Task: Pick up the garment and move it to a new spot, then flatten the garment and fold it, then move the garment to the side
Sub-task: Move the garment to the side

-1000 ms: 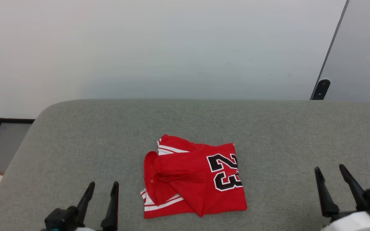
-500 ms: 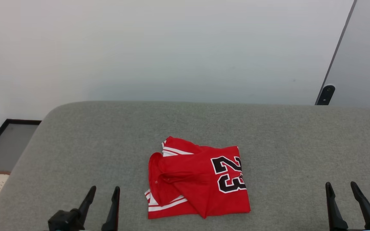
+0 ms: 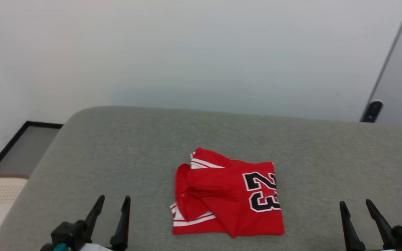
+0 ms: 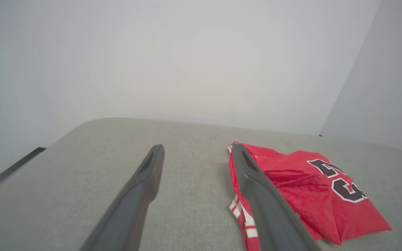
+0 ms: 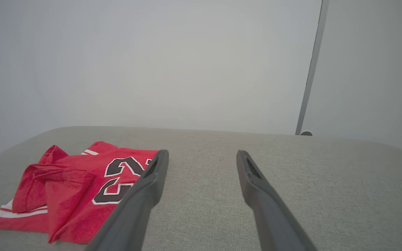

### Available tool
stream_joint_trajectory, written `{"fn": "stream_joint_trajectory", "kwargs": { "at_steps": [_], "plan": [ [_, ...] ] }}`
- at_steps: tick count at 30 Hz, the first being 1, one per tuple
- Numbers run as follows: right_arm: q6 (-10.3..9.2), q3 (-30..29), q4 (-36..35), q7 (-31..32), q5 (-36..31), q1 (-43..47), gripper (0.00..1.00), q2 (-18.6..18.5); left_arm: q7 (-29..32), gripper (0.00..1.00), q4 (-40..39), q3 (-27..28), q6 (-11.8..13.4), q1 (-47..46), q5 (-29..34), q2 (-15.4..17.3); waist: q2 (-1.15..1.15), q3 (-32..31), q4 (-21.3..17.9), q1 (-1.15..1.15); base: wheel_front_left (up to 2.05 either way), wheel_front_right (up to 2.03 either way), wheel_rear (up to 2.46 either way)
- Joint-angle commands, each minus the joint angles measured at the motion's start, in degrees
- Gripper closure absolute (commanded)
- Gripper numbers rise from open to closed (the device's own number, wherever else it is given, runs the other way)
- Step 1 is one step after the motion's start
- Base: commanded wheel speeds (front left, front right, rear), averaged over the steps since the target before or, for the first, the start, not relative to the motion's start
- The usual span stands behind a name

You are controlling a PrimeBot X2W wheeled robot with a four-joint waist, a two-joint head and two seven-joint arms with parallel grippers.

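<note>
**Head view.** Shows a folded red shirt (image 3: 229,200) lying on the grey counter (image 3: 117,150), close to the near edge and roughly midway between the left and right ends. Carries white-striped trim along its left side and a black "23", turned sideways, face up on its right half. Places the left hand (image 3: 114,197) at the near-left, fingers spread wide and holding nothing, well apart from the shirt. Places the right hand (image 3: 355,202) at the near-right, equally wide and empty, also well apart from the shirt. Beyond the far edge, a pale wall (image 3: 187,52).

**Left wrist view.** Looks along the left hand (image 4: 197,146), its two dark fingers wide apart above bare counter (image 4: 99,167), nothing between them. Puts the shirt (image 4: 309,188) off to the right, its striped edge partly hidden behind one finger; cannot tell contact from here.

**Right wrist view.** Looks along the right hand (image 5: 202,152), fingers wide apart over bare counter (image 5: 326,181), gripping nothing. Puts the shirt (image 5: 68,188) to the left, with one finger crossing in front of the "23".
</note>
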Motion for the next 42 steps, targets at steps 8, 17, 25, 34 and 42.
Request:
{"fn": "stream_joint_trajectory", "kwargs": {
  "at_steps": [8, 17, 25, 34, 42],
  "plan": [
    [-0.1, 3.9, 5.0, 3.2, 2.7, -4.8, 0.0, -3.9, 0.0, 0.0, 1.3, -1.0, -0.2, -1.8, -0.2, 1.6, 0.0, -0.2, 8.6, 0.0, 0.0, 0.0, 0.0],
    [-0.1, 7.6, 10.7, 6.2, 5.3, -8.8, 0.0, -6.6, 0.0, 0.0, 2.9, -1.7, -0.2, -2.5, -0.3, 1.4, 0.0, -0.4, 16.7, 0.0, 0.0, 0.0, 0.0],
    [-0.1, 9.4, 17.6, 16.4, 8.3, -13.4, 0.0, -8.6, 0.0, 0.0, 2.9, -2.6, -0.2, -2.0, -0.7, 0.7, 0.0, 0.0, 20.4, 0.0, 0.0, 0.0, 0.0],
    [-0.1, 9.3, 26.8, 36.6, 10.4, -21.8, 0.0, -10.5, 0.0, 0.0, 2.4, -3.7, -0.2, -1.9, -1.2, 0.0, 0.0, 2.0, 22.4, 0.0, 0.0, 0.0, 0.0],
    [-0.1, 8.1, 32.8, 50.6, 10.4, -26.2, 0.0, -8.1, 0.0, 0.0, 2.6, -5.2, -0.2, -2.5, -2.2, -0.5, 0.0, 3.8, 23.9, 0.0, 0.0, 0.0, 0.0]
  ]
}}
